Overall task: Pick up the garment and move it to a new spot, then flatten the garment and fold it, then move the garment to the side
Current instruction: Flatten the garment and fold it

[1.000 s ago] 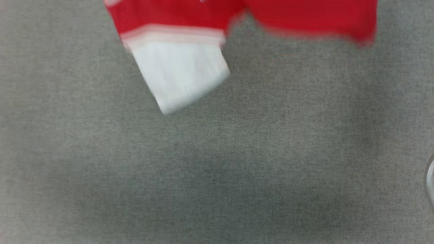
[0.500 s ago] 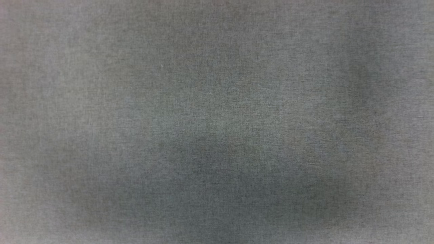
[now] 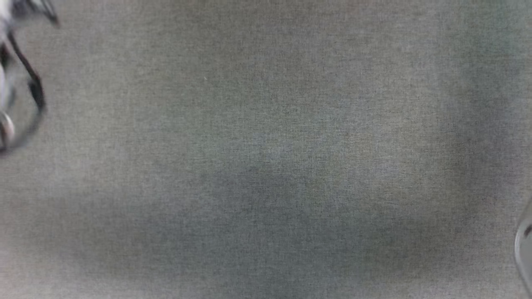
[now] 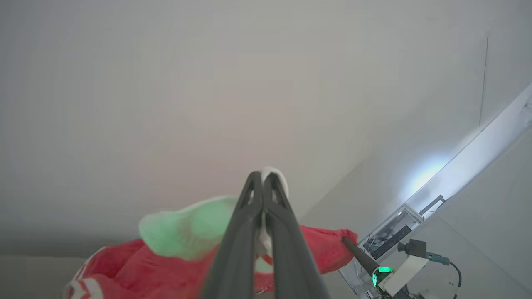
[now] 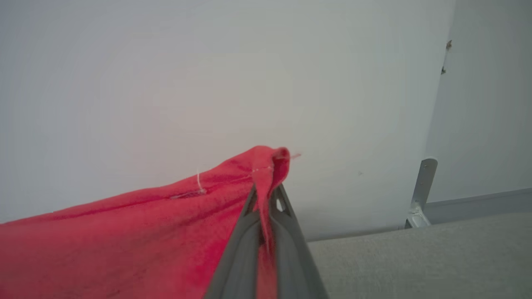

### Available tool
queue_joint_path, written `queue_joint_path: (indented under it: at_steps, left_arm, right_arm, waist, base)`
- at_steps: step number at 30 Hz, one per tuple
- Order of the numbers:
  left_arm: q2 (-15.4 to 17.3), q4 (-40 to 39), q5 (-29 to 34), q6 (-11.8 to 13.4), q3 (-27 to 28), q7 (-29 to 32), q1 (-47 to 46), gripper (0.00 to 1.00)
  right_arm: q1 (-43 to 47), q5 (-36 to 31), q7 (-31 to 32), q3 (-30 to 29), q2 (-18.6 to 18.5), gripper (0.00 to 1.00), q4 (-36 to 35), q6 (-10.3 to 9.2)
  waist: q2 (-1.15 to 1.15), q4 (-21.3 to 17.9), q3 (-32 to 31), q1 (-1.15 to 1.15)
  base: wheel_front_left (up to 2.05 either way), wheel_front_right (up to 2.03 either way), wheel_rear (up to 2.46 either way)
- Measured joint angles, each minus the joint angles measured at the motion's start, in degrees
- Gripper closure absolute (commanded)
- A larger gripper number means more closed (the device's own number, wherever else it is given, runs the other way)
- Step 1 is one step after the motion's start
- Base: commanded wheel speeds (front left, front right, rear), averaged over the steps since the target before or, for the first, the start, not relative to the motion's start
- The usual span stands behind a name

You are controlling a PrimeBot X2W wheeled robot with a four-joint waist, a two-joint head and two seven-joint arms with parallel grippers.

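Left gripper (image 4: 262, 177) was clamped on shirt's (image 4: 137, 270) white fabric; right gripper (image 5: 267, 192) clamped on its red edge, pale wall (image 5: 166, 83) behind.

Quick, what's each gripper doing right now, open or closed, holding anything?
Left gripper: closed on the shirt, at a white part.
Right gripper: closed on the shirt's red edge.
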Motion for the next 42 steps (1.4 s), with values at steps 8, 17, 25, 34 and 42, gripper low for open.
queue_joint_path:
  at_steps: [8,17,25,34,42]
  left_arm:
    - [2.70,-12.85,1.79,0.00,-0.71,-2.93,19.38,1.00]
    - [2.80,-17.67,3.36,0.01,-1.09,-4.90,37.34,1.00]
    - [3.16,-23.25,5.35,0.01,2.02,-5.32,51.19,1.00]
    - [4.13,-31.10,7.83,0.01,8.39,-5.38,66.28,1.00]
    - [4.95,-36.39,9.50,0.01,13.10,-5.38,73.38,1.00]
  right_arm:
    - [22.89,8.99,12.68,3.38,-2.36,1.00,-18.15,-0.01]
    - [46.13,11.68,26.18,-0.38,0.93,1.00,-40.21,-0.01]
    - [60.20,13.46,32.53,-2.16,2.36,1.00,-52.02,-0.01]
    - [72.22,15.97,37.38,-3.14,3.03,1.00,-61.06,-0.01]
    - [77.48,18.11,39.27,-5.32,3.26,1.00,-66.68,-0.01]
  waist:
    - [0.00,0.42,-3.03,0.00]
    - [0.00,0.54,-6.81,0.00]
    - [0.00,0.26,-10.46,0.00]
    - [0.00,0.03,-14.12,0.00]
    - [0.00,0.13,-14.31,0.00]
  base:
    - [0.00,0.00,0.00]
    - [0.00,0.00,0.00]
    - [0.00,0.00,0.00]
    - [0.00,0.00,0.00]
    - [0.00,0.00,0.00]
